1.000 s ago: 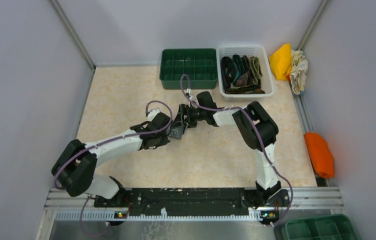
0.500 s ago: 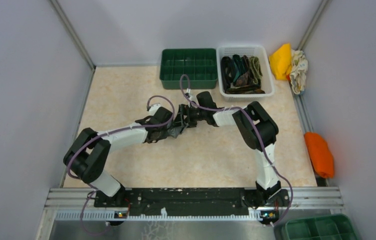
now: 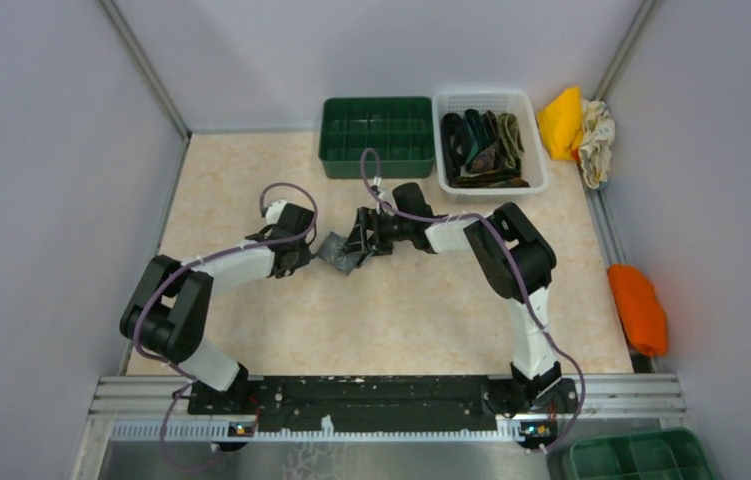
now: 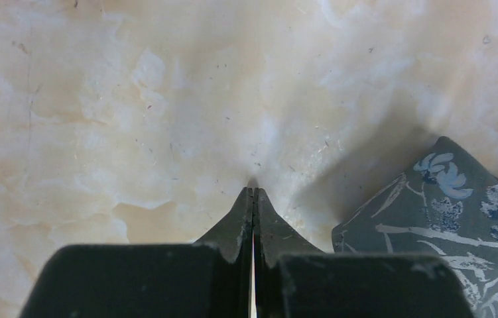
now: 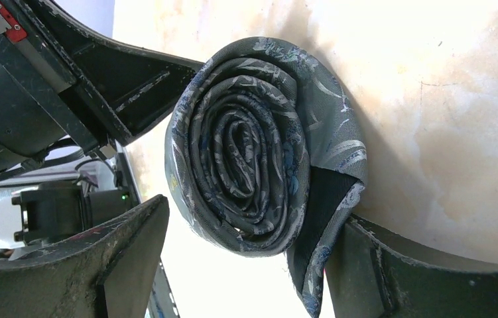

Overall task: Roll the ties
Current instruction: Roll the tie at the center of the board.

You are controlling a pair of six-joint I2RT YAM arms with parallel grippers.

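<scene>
The grey patterned tie (image 5: 259, 146) is rolled into a coil and lies on the table between the fingers of my right gripper (image 5: 252, 228), which is open. One finger touches the tie's loose tail; the other stands apart from the coil. In the top view the coil (image 3: 335, 252) lies just left of the right gripper (image 3: 358, 243). My left gripper (image 4: 253, 192) is shut and empty, tips down on bare table just left of the coil, whose patterned corner (image 4: 451, 218) shows at the right. It also shows in the top view (image 3: 301, 257).
A green divided tray (image 3: 376, 135) and a white basket (image 3: 541, 170) holding several dark ties (image 3: 483, 148) stand at the back. A yellow cloth (image 3: 561, 122) and an orange cloth (image 3: 638, 306) lie at the right wall. Another green tray (image 3: 641, 455) is at the front right.
My left gripper has pulled back to the left, away from the coil, and its arm has folded in. The right gripper and the coiled tie have stayed in place.
</scene>
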